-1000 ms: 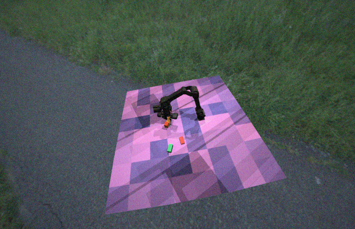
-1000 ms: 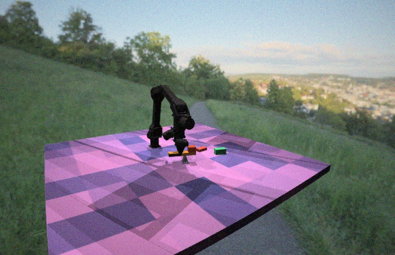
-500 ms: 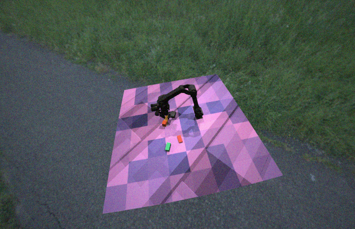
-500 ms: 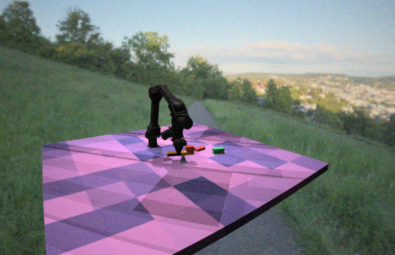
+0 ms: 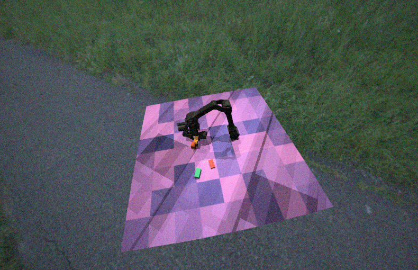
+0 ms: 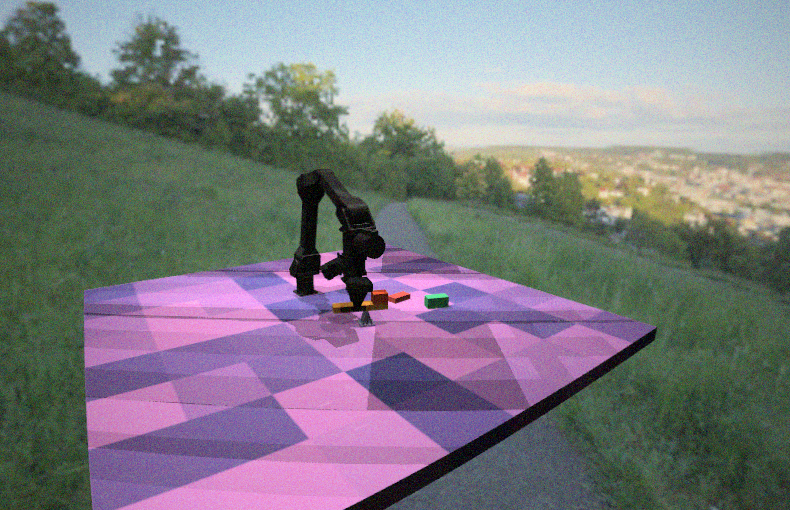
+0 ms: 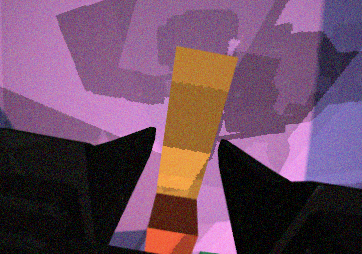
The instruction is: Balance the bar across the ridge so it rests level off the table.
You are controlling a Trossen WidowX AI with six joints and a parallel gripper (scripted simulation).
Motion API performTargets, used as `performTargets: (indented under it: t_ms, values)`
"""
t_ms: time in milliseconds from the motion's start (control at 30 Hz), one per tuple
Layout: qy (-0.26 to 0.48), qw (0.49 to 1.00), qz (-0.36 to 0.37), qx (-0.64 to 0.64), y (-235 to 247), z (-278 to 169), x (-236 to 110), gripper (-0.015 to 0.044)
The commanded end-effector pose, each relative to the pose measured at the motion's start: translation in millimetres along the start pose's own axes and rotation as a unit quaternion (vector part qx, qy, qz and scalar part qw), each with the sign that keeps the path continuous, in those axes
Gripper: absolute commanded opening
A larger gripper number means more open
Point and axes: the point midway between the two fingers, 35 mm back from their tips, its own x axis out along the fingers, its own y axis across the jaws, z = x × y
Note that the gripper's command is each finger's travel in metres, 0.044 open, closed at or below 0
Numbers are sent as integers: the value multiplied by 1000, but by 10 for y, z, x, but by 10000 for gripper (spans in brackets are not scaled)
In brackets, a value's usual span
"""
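Note:
The yellow-orange bar (image 5: 196, 140) (image 6: 342, 307) (image 7: 196, 117) lies across the small grey ridge (image 6: 365, 318) and looks about level in the exterior view, with both ends appearing off the table. An orange-red block (image 5: 193, 145) (image 6: 379, 296) (image 7: 166, 240) sits on one end of the bar. My gripper (image 6: 358, 306) (image 7: 187, 139) is open around the bar's middle. The wrist view shows a gap between the bar and each fingertip. The ridge's contact with the bar is partly hidden by the gripper in the exterior view, and the ridge is hidden under the bar in the wrist view.
A flat red block (image 5: 211, 163) (image 6: 399, 297) and a green block (image 5: 197, 173) (image 6: 436, 301) lie on the patterned table (image 5: 209, 219) (image 6: 227, 481), beyond the bar's weighted end. The arm's base stands on the table on the other side. Shadows cross the table top.

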Motion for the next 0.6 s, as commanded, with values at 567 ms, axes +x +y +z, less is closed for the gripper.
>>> performTargets:
  t_ms: [567]
  values:
    - [0,1000,0,0,4,-2,-979,440]
